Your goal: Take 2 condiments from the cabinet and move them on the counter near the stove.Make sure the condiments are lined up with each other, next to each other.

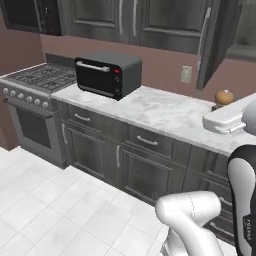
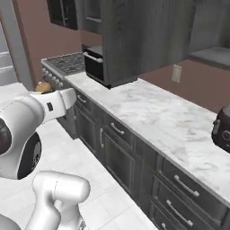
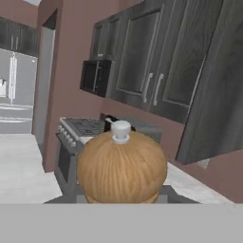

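Carrying the pepper mill (image 1: 224, 96) in the gripper (image 1: 220, 106), we're crossing above the counter (image 1: 165, 111) towards the stove (image 1: 37, 77) at its left end. From the right base, we're seeing the mill beyond the forearm. In the hand view, fingers are clamping it upright, ready for setting down.

Toaster oven (image 1: 107, 75): black box with a silver bar handle and a red spot, upper middle of the left base view, standing on the marble.
Wall outlet (image 1: 186, 74): pale plate on the brown-red wall, right of centre in the left base view.
Floor (image 1: 45, 205): white tiles, lower left of the left base view.
Dark appliance (image 2: 222, 128): rounded black body at the right edge of the right base view; kind unclear.
Fridge (image 3: 13, 92): silver, far left of the hand view.
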